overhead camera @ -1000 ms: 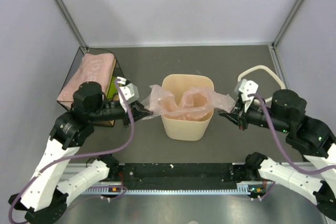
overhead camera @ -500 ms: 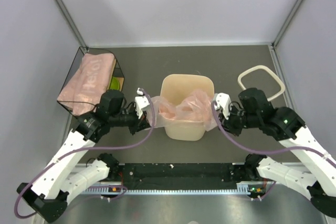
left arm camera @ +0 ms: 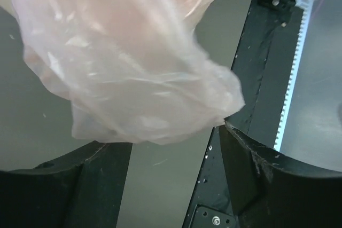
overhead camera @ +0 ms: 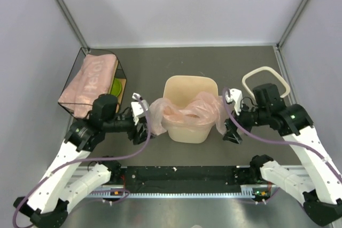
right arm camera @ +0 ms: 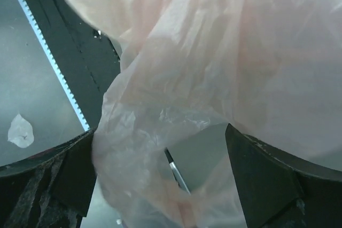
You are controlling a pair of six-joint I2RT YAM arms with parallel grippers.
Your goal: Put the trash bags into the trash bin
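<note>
The bag (overhead camera: 188,111) sits in the mouth of the bin (overhead camera: 186,132), at the middle of the bench (overhead camera: 149,62). Its film spills over the left and right rims and hangs down both outer walls. How deep it reaches inside cannot be made out from above. In the left wrist view the bag (left arm camera: 133,68) fills the upper frame and is cut off at the top. In the right wrist view the bag (right arm camera: 214,78) covers nearly everything behind it. The film is thin, pale pink, see-through and crinkled, with soft folds. The bin is cream, rounded-square, with smooth walls.

The left gripper (overhead camera: 142,127) is beside the left overhang with its fingers spread wide, the film loose between and ahead of them, not pinched. The right gripper (overhead camera: 232,131) is also spread, loose film hanging between its fingers.

Back left, a wire box (overhead camera: 72,81) holds a folded pink stack (overhead camera: 91,78). A white loop (overhead camera: 265,71) lies back right. The bench is dark grey, with a black toothed rail (overhead camera: 181,177) along its near edge and pale walls around.
</note>
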